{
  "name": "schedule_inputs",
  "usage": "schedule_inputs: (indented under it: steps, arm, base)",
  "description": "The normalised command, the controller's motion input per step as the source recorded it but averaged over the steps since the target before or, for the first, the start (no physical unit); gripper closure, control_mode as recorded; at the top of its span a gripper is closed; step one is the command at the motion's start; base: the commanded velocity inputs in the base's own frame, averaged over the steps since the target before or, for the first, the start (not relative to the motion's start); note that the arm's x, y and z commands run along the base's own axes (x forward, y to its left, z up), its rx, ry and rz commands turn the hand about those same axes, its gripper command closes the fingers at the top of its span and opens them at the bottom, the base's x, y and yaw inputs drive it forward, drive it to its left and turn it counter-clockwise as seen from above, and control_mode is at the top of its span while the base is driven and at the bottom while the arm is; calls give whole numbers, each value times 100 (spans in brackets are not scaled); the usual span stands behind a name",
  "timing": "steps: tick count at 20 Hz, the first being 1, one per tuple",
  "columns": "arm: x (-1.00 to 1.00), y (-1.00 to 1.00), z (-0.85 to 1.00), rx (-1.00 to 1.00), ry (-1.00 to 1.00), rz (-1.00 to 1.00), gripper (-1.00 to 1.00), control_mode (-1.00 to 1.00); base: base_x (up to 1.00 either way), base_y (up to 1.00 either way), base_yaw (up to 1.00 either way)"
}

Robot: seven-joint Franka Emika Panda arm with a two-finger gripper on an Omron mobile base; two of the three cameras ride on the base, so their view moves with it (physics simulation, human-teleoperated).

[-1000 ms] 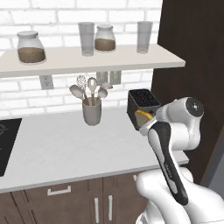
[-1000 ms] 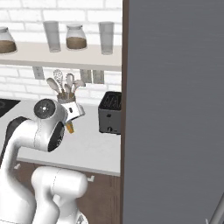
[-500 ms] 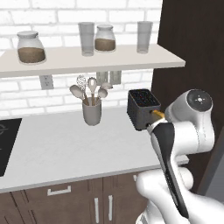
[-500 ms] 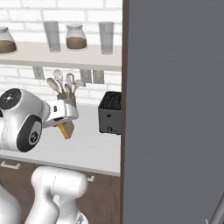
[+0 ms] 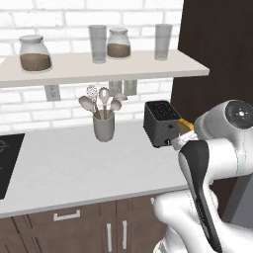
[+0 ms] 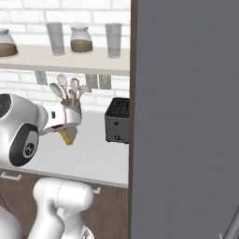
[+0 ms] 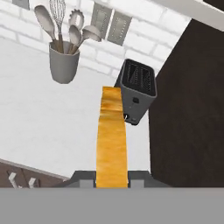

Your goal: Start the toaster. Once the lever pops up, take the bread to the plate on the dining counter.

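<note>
The gripper (image 7: pixel 112 177) at the bottom centre of the hand view is clamped on the bread (image 7: pixel 112 138), its jaws pressed to the slice's 2 flat sides so the golden crust edge runs up the middle of the frame. In the right base view the slice (image 6: pixel 68 136) hangs as a tan corner below the white hand, left of centre, above the pale worktop (image 6: pixel 93 154). In the left base view just a sliver of it (image 5: pixel 185 123) peeks out at centre right, beside the toaster (image 5: pixel 161 123).

The toaster (image 7: pixel 137 91) stands on the worktop against the dark panel (image 7: pixel 188 109) (upper centre of the hand view), well clear of the bread, both top slots dark. A grey utensil cup (image 7: pixel 64 65) with spoons and a whisk stands at upper left. On the shelf (image 5: pixel 99 66) in the left base view's upper half sit 2 jars and 2 glasses.
</note>
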Motion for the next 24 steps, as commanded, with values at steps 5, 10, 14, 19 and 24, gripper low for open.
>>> schedule_inputs:
  steps: [5, 10, 14, 19, 24]
  arm:
    - [-4, 0, -2, 0, -4, 0, 100, 100]
    - [0, 0, 0, 0, 0, 0, 100, 100]
    - [0, 0, 0, 0, 0, 0, 100, 100]
    - [0, 0, 0, 0, 0, 0, 100, 100]
    - [0, 0, 0, 0, 0, 0, 100, 100]
  base:
    - [-31, 0, -13]
    - [-57, 16, -39]
    - [-59, 28, -52]
    - [-50, 22, -72]
    - [-25, 9, -86]
